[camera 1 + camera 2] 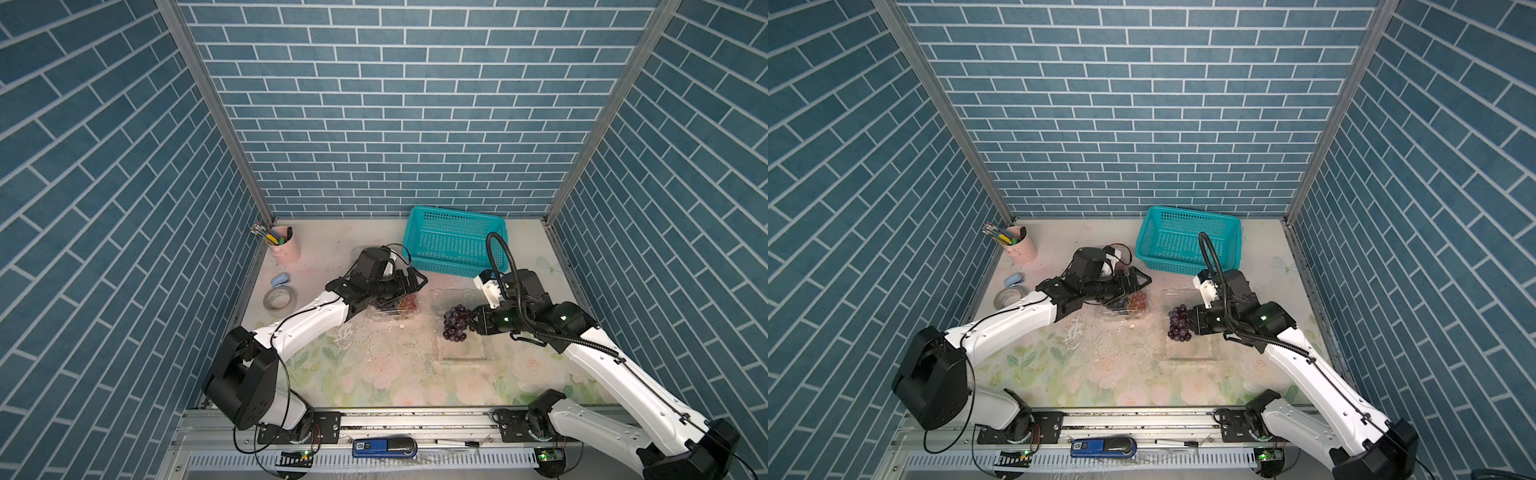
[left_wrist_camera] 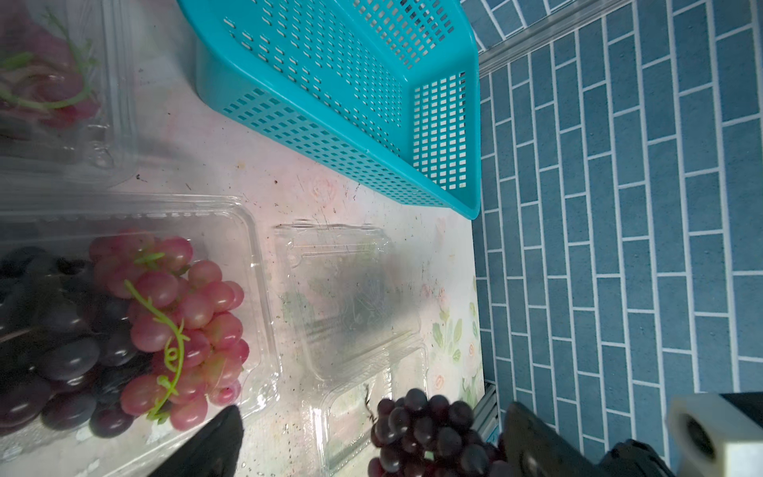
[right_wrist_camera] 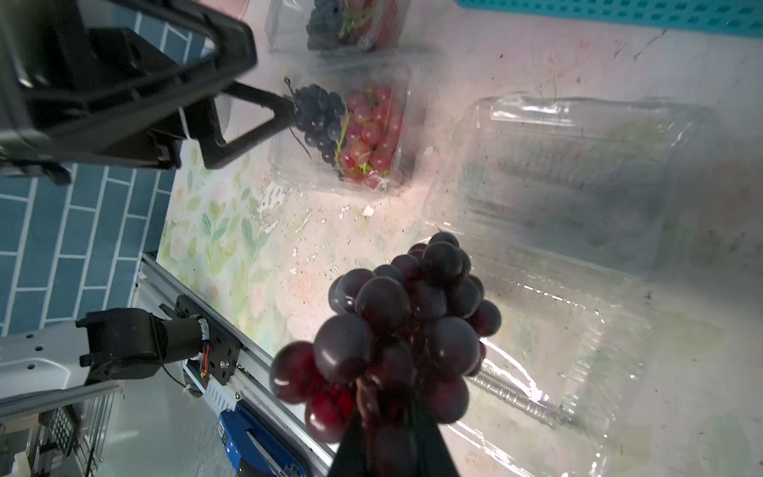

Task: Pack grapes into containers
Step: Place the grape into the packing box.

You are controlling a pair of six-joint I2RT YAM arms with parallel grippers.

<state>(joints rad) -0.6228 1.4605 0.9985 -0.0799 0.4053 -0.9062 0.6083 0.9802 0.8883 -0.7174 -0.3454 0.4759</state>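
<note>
Floral table [image 1: 374, 374]: teal basket [image 1: 453, 245], pink cup [image 1: 286, 249], tape roll [image 1: 279, 309], clear containers [image 1: 461, 347]

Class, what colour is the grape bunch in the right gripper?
The held bunch is dark purple-black, clearest in the right wrist view.

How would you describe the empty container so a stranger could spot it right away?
Find the teal basket at the back wall. Just in front lies an open clear container, the right fingers holding a dark bunch above its edge. Unlike the neighbour to its left, it is empty.
</note>
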